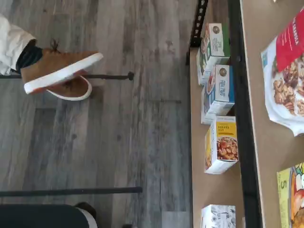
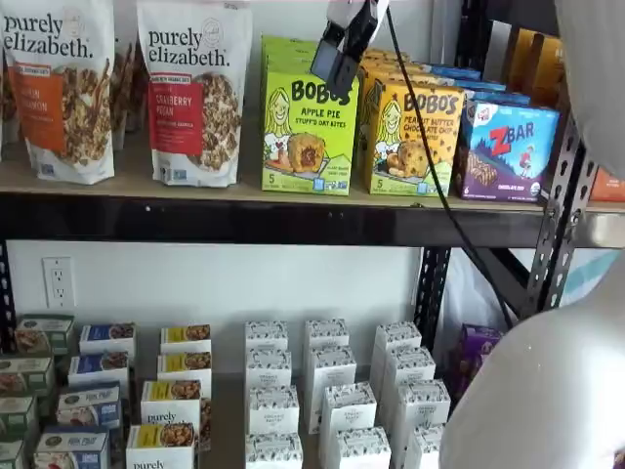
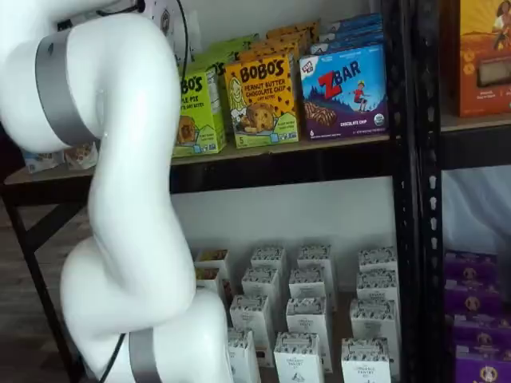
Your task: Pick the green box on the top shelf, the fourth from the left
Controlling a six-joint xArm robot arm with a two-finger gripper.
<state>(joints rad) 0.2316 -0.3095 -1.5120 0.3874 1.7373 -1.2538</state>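
Note:
The green box stands at the front of a row of like boxes on the top shelf, between a cranberry granola bag and the yellow-orange Bobo's box. My gripper hangs from above, in front of the green box's upper right corner, with its cable trailing down. Its black fingers show as one dark shape, so I cannot tell whether a gap is there. In a shelf view the green box is half hidden behind my white arm. The wrist view shows a corner of the green box.
A blue ZBar box stands right of the yellow-orange box. Small white boxes fill the lower shelf. A black upright post stands at the right. The wrist view shows a person's shoe on the wood floor.

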